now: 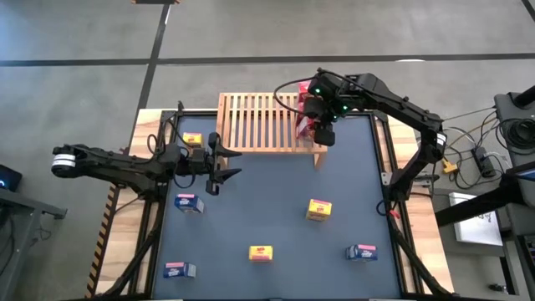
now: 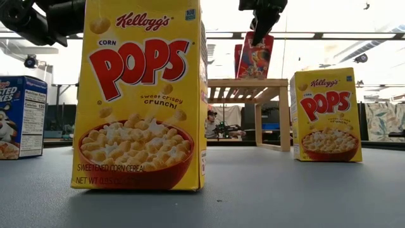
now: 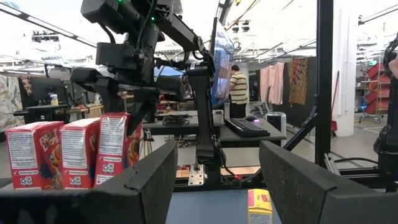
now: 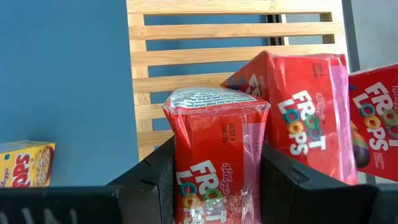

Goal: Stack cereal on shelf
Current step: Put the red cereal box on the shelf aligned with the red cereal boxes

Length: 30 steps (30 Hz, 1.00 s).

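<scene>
Nine cereal boxes in all. Three red boxes (image 4: 214, 155) stand in a row at the right end of the slatted wooden shelf (image 1: 255, 121) — the right gripper (image 1: 323, 134) has its jaws clamped on the sides of one of them, on the shelf top. Three yellow boxes (image 1: 318, 209) and three blue boxes (image 1: 188, 202) stand scattered on the dark desk (image 1: 276, 180), well apart. The left gripper (image 1: 224, 165) hovers just in front of the shelf's left part, jaws apart, holding nothing.
</scene>
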{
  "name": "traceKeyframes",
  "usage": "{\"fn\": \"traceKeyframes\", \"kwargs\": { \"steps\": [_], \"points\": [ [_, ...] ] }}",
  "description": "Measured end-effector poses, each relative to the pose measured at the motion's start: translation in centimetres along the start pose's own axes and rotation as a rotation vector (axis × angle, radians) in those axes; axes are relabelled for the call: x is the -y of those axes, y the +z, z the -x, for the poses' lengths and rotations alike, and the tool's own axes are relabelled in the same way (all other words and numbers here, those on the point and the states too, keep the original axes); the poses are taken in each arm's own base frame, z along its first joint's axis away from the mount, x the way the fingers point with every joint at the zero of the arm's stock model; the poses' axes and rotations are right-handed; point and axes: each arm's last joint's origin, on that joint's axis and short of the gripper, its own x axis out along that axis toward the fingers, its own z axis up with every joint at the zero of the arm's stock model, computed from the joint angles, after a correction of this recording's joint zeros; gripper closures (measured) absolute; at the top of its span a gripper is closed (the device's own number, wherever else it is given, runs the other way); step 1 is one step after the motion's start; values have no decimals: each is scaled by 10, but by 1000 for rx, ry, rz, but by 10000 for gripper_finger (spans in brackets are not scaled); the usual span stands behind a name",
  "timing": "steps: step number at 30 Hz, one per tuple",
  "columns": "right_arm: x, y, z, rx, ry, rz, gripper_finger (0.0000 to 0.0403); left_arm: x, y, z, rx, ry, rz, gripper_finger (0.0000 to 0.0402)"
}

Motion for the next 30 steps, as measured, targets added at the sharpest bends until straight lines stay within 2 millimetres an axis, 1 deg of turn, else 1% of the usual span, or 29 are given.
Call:
{"fn": "traceKeyframes", "kwargs": {
  "steps": [5, 10, 30],
  "points": [
    [0, 0, 0, -1, 7, -2, 252, 0, 0, 0, 0, 0, 0, 192],
    [-2, 0, 0, 13, 53, 0, 252, 0, 0, 0, 0, 0, 0, 192],
    [-2, -2, 0, -7, 61, -1, 252, 0, 0, 0, 0, 0, 0, 192]
  ]
}}
